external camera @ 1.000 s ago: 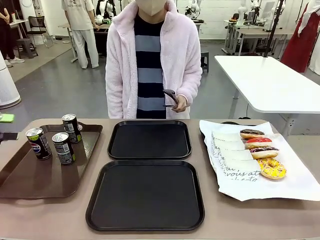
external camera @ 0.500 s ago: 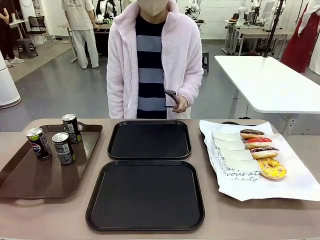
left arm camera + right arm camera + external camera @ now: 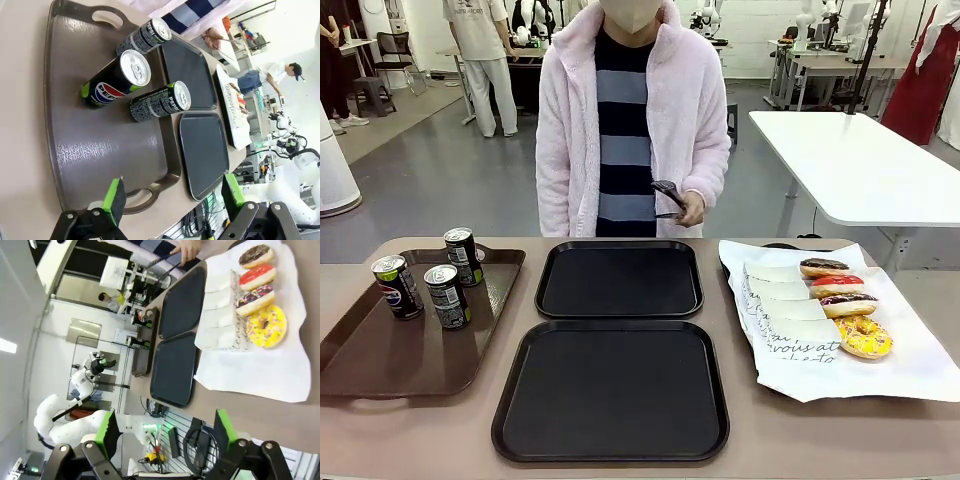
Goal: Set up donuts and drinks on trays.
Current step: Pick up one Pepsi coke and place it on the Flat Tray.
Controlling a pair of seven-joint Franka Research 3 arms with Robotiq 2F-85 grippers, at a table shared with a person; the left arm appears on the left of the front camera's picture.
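The near black tray [image 3: 610,390] lies mid-bench, its twin [image 3: 620,280] just behind it. Right of it, four donuts [image 3: 840,305] (chocolate, red, dark-sprinkled, yellow) line up on white paper [image 3: 910,370]. Left of it, three slim dark cans [image 3: 448,295] stand on a brown tray [image 3: 400,365]. The left pincer [image 3: 172,192] and right pincer [image 3: 165,422] both gape, gripping nothing.

A person [image 3: 632,120] at twelve o'clock wears a fluffy pale-pink jacket [image 3: 692,110] over a navy-and-grey striped top [image 3: 620,130]. The left gripper [image 3: 171,200] and right gripper [image 3: 162,432] are black with green pads [image 3: 114,200].
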